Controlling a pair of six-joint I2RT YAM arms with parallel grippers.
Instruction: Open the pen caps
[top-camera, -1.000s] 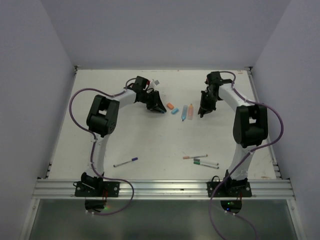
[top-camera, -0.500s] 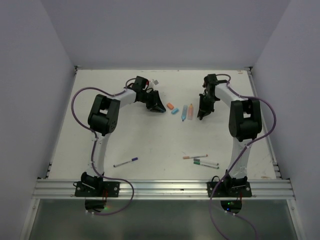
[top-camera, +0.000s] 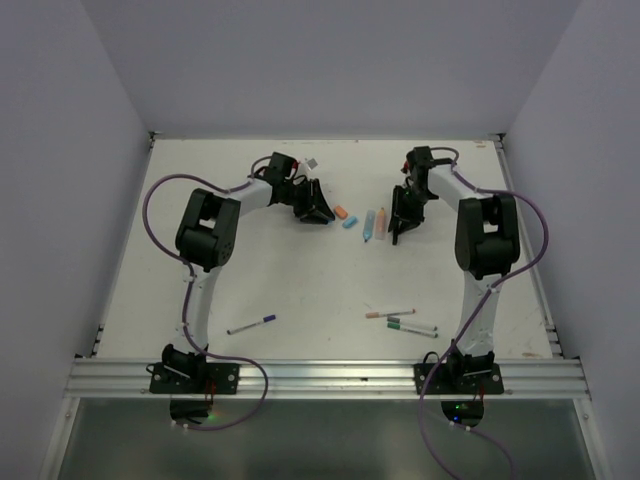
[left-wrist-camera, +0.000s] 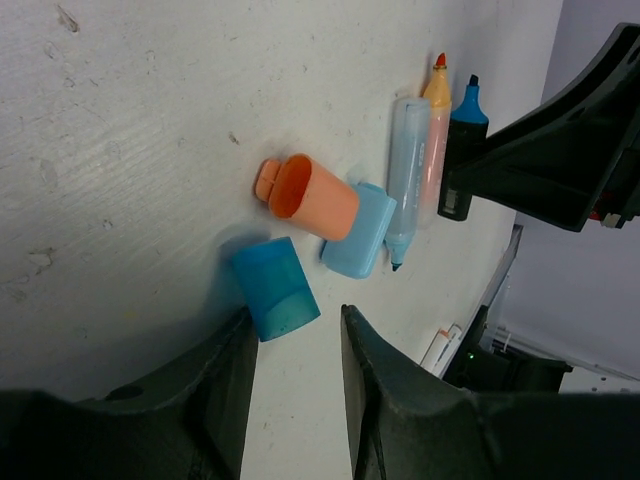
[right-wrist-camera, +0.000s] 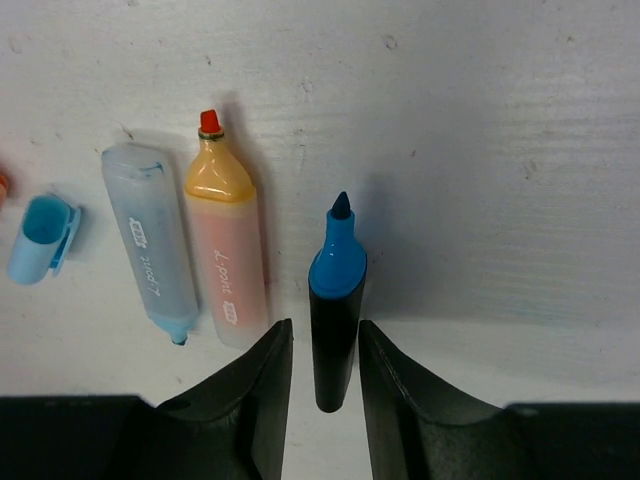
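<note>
The three chunky caps are all off and sitting in a little cluster on the counter (top-camera: 300, 280). The orange cap (left-wrist-camera: 310, 197) lies on its side with the open end showing. The light blue cap (left-wrist-camera: 360, 232) touches it on the highlighter side, and the dark blue cap (left-wrist-camera: 275, 290) is just beside it on the opposite side, right at the left hand (left-wrist-camera: 295, 335). That hand is partly open: the dark blue cap sits between its fingertips with a clear gap to one finger, so nothing is clamped. Past the light blue cap from the orange cap, the light blue highlighter (right-wrist-camera: 150, 235) and the orange highlighter (right-wrist-camera: 228, 250) lie side by side, touching, tips bare. Farthest from the orange cap in that row is the dark blue highlighter (right-wrist-camera: 335, 300) (black barrel, blue collar). It's also uncapped and lies between the fingers of the right hand (right-wrist-camera: 325, 340), which are parted a bit, with a sliver of counter showing beside the barrel, so it isn't squeezed. Well away from the orange cap, toward the arm bases, there's a thin white pen (top-camera: 252, 324) with a purple cap (top-camera: 268, 319) on its end, plus a small bunch of thin pens (top-camera: 402, 320).
</note>
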